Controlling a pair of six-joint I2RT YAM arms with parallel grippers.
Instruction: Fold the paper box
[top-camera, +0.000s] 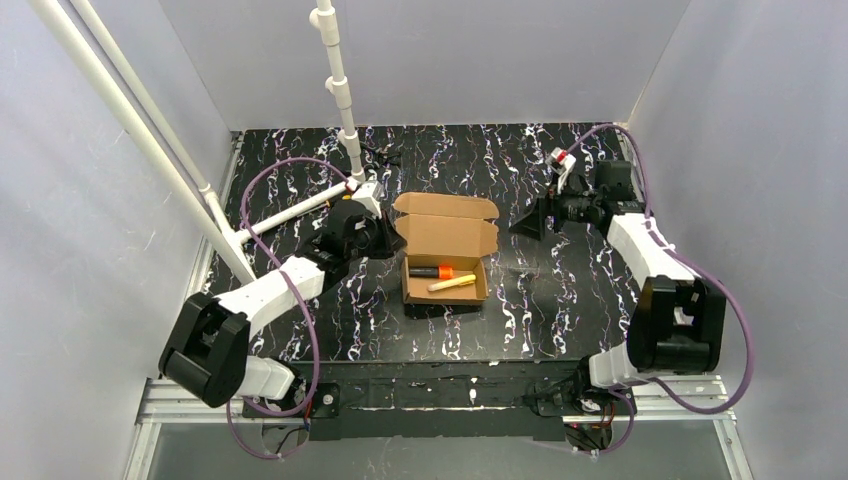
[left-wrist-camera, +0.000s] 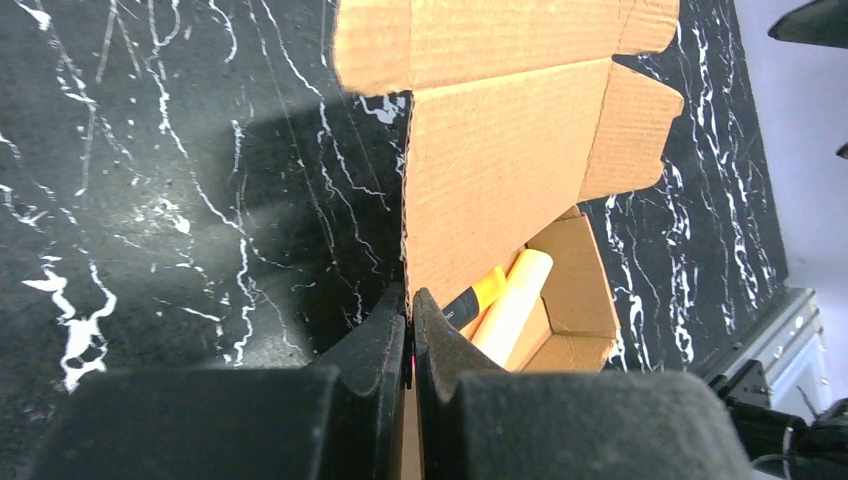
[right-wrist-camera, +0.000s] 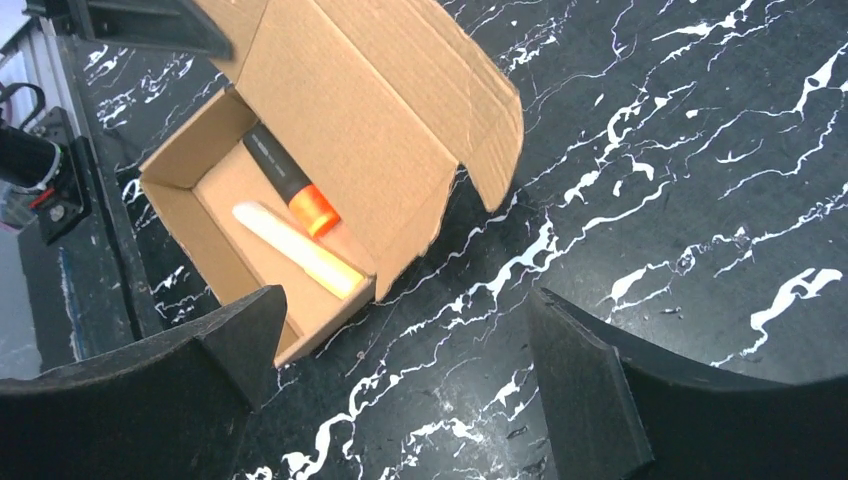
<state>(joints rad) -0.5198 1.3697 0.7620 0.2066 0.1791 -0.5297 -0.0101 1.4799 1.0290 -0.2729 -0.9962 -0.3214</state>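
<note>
Even, bright overhead light — soft shadow beside the paper box (left-wrist-camera: 500, 170) (wrist-view foregrounds blurred)

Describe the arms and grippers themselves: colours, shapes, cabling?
The left arm and right arm have white shells, black joint housings and a purple cable looping along each. The left gripper and right gripper have matte black, wedge-shaped fingers. A small red-and-white part sits by the right wrist.

Pale walls (top-camera: 480, 60) enclose a black, white-veined tabletop (top-camera: 560, 300), seemingly marble.

Overhead camera looks down from behind; both wrist cameras closely face the paper box (top-camera: 450, 235).
</note>
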